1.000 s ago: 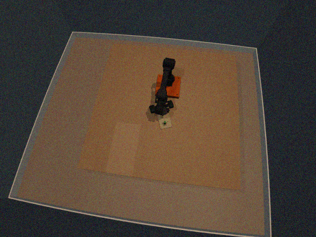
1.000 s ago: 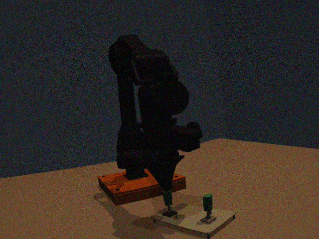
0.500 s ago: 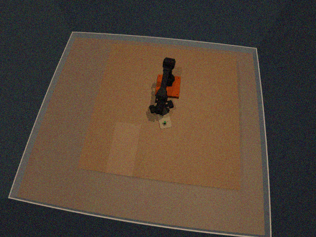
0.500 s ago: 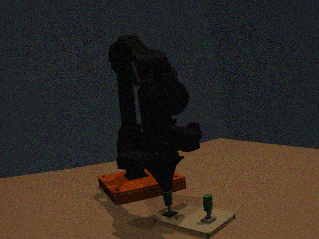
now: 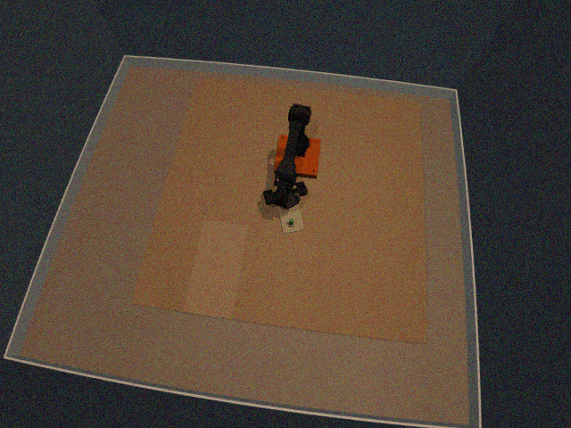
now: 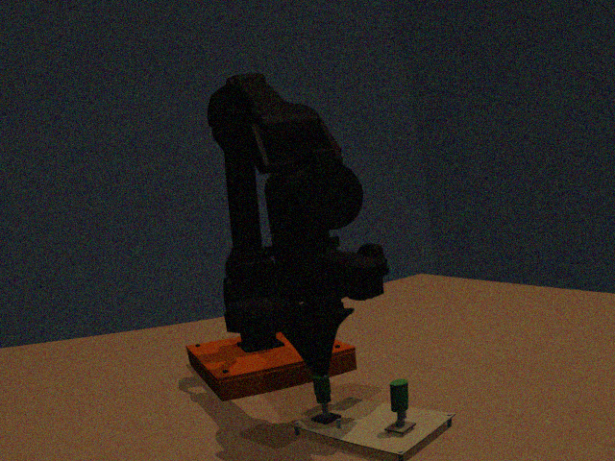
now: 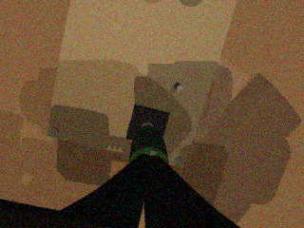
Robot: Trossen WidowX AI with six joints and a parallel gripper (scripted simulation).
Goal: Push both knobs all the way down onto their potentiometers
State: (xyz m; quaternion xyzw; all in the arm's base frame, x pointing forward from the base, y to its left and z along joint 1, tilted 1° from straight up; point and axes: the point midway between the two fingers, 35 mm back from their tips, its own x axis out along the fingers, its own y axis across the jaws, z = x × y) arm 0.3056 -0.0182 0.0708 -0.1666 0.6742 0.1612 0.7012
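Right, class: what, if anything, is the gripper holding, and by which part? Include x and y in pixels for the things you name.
Nothing: the gripper point(image 6: 321, 374) point(image 7: 147, 163) is shut, its tips at a green knob's point(image 6: 322, 390) point(image 7: 147, 142) top.

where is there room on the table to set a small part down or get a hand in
The table right of the circuit board in the exterior view looks free, as does the stretch behind it, right of the orange base plate. It is crowded at the board's left end, where the closed gripper meets a knob.

In the exterior view's lower right, an upright green knob point(image 6: 399, 396) obstructs low passage across the board point(image 6: 426, 424); above it, space is open.
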